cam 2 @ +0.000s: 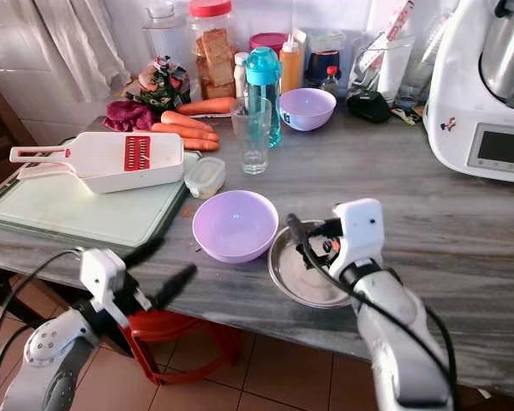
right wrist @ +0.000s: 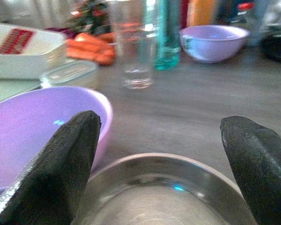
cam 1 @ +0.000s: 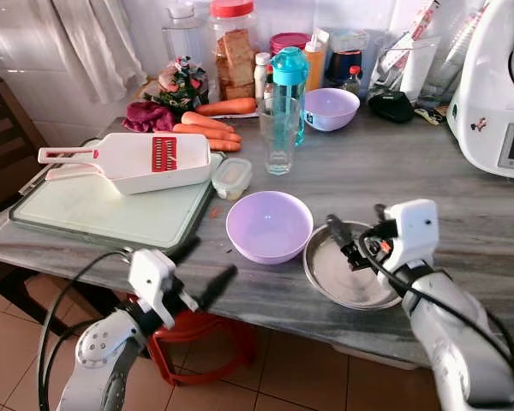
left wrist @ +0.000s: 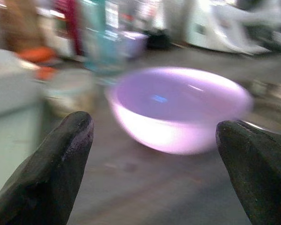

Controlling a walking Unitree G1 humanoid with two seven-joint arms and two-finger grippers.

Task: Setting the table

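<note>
A: Bowl and steel plate near the front edge of the grey bench, the two rims touching or nearly so. Right gripper poised low over the plate, fingers spread wide, pinching nothing. Plate directly beneath those fingers in the right wrist view; lilac bowl just to the left of them.

B: And on the other side?

A: Left gripper hanging off the bench's front edge, likewise spread and empty. Bowl straight ahead of it and higher, framed between the two black fingers in the left wrist view.

B: Step in hand, by the look of it?

A: Probably taking hold of the plate. Best done by lowering one finger inside the raised rim and one outside, then closing squarely on the near edge. Thin, smooth steel, likely to slip or tip if pinched at a slant, so worth a firm bite before lifting.

B: Hazards close by?

A: Bowl hard against the plate on the left of the right gripper; better to draw the plate clear before raising it. Drinking glass and teal bottle farther ahead of both grippers, well apart, no obstacle for now. Cutting board with white slicer ahead and to the left of the left gripper.
</note>
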